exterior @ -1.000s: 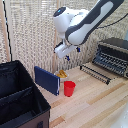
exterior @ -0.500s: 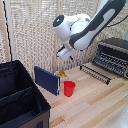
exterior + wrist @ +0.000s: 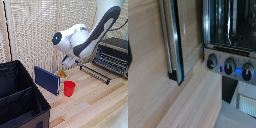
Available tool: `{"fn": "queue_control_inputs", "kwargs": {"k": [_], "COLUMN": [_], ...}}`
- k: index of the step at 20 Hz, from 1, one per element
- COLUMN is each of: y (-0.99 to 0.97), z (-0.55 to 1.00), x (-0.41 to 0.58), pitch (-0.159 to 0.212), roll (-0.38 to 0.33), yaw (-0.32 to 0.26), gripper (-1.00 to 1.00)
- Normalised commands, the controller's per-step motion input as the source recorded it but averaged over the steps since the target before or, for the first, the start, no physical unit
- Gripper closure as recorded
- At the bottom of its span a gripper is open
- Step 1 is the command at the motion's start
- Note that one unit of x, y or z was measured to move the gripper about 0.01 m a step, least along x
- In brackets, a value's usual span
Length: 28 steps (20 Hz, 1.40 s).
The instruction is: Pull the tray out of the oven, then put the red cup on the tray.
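Black fabric box point(image 3: 20, 100): a large, soft-sided open box at the exterior view's left, on the pale wooden worktop point(image 3: 95, 105).
Blue board point(image 3: 47, 80): a flat dark blue rectangular panel standing on edge, just beside the cup.
Red cup point(image 3: 69, 88): a small plain bright red plastic cup, upright on the worktop, well apart from the oven.
Arm: the white robot arm point(image 3: 82, 37) hangs above and behind the cup.
Tool: it is spread wide open; the exterior view shows it.
Door point(image 3: 97, 73): the oven's hinged door is dropped open, its long bar handle forward.
Tray point(image 3: 107, 60): the dark rack of thin bars is still inside the oven.
Oven point(image 3: 116, 52): a black boxy toaster oven with silvery trim and three knobs point(image 3: 229, 66), at the exterior view's right.
Progress: pulling is still to be done; the cup is not yet on the tray.
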Motion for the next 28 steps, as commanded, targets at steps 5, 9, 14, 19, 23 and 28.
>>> {"fn": "queue_control_inputs", "kwargs": {"k": [5, 9, 14, 19, 23, 28], "y": [-0.63, -0.82, -0.78, -0.60, -0.57, -0.65], "z": [0.02, 0.07, 0.02, 0.01, 0.00, 0.00], "x": [0.059, 0.271, 0.313, 0.242, 0.216, 0.150], "pitch": [0.032, 0.043, 0.051, 0.113, 0.102, 0.035], "roll": [-0.127, -0.003, -0.004, -0.091, -0.130, -0.126], "yaw": [0.091, 0.074, 0.080, 0.079, 0.078, 0.092], "gripper": [-1.00, -1.00, -1.00, -1.00, -1.00, -1.00]}}
